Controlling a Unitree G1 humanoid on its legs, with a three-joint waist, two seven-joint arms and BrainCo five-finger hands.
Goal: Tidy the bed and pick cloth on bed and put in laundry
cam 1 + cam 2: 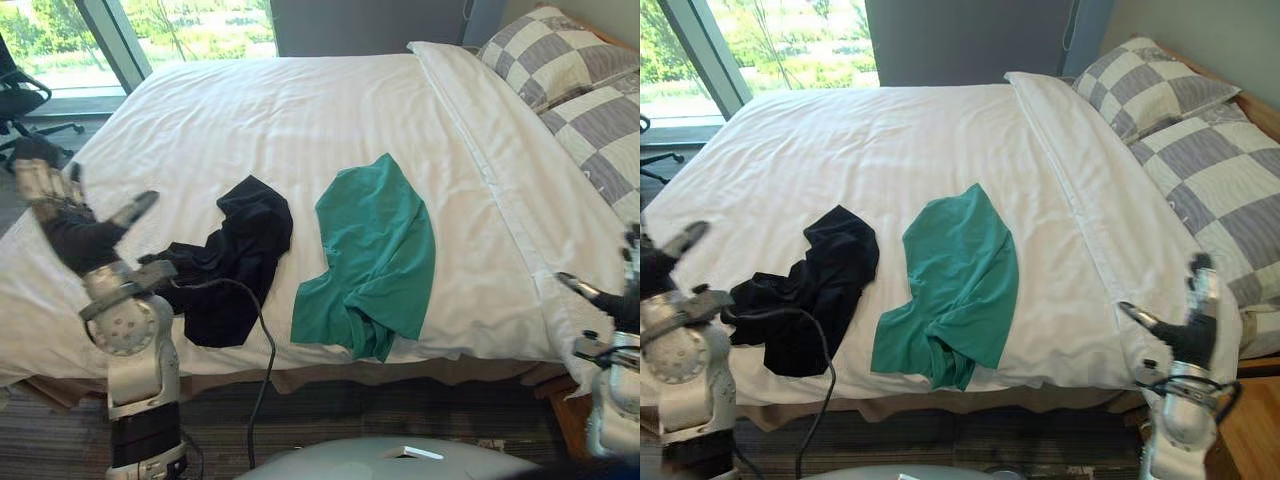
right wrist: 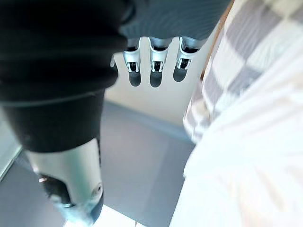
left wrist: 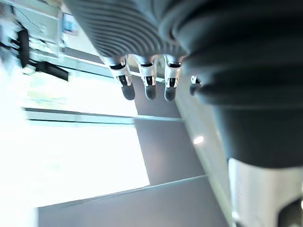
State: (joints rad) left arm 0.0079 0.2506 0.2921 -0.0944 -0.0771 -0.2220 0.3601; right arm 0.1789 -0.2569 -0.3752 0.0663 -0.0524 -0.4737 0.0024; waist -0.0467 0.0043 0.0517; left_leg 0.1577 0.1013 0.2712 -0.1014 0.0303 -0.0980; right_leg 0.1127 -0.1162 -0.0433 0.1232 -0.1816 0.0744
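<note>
Facing the bed, I judge I am at the very start of the picking step: no cloth is taken yet. My left hand is raised beside the near left edge, fingers straight and spread, holding nothing. My right hand is up at the right edge, also open and empty. The black cloth lies crumpled near the left hand, and the green cloth lies just beside it toward the middle. For the next move I would lower the left hand onto the black cloth and close it on a thick fold.
</note>
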